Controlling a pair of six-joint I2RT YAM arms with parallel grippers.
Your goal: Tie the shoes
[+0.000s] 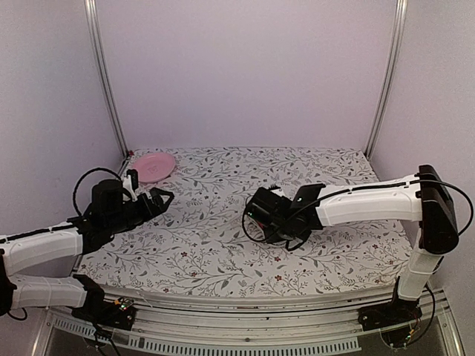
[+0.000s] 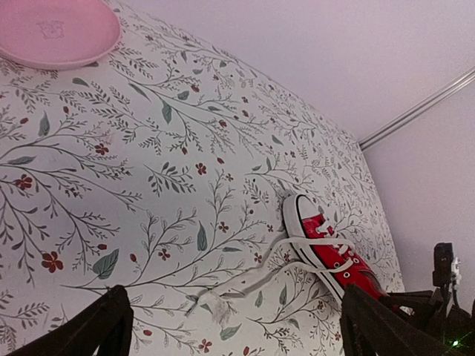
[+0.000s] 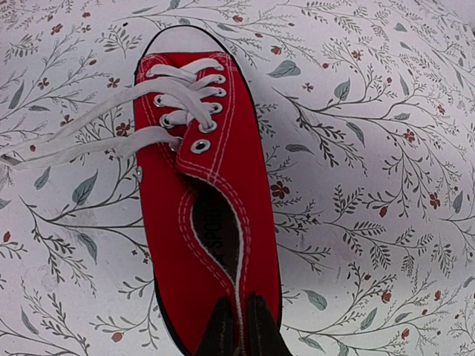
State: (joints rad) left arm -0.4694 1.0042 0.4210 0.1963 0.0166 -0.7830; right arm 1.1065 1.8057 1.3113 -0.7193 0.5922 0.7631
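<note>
R jaws: shut, heel collar of sneaker [image 3: 215, 185] seemingly pinched.
L jaws: wide open, nothing held, well apart from sneaker.
Sneaker: laid flat mid-desk [image 3: 386, 148]; laces [image 3: 89, 137] untied, trailed sideways.
Handling: judged light, soft canvas; limp laces best taken near ends.
Hidden: sneaker masked by R wrist in top view.

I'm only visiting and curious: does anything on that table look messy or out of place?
Yes: on the red sneaker, the white laces are untied, trailing loose sideways over the floral cloth instead of being knotted. The right end effector pinches its heel, squeezing the opening narrow. Nothing looks spilled or broken.
</note>
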